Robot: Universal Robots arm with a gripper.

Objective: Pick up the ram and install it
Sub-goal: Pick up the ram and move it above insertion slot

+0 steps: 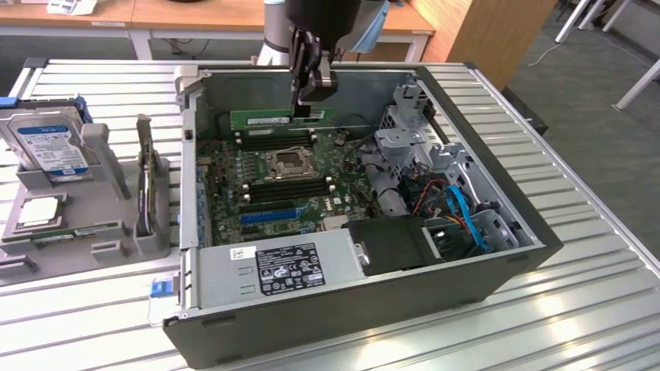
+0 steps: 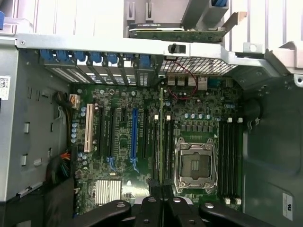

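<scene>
Over the motherboard (image 1: 222,176) the claw (image 1: 308,110) clamps the ram (image 1: 260,120), broadside from outside, edgewise at wrist.

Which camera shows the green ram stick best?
The exterior view: the ram shows its long green face, held by the end effector over the motherboard. The wrist view shows the ram edge-on, as a thin line.
</scene>
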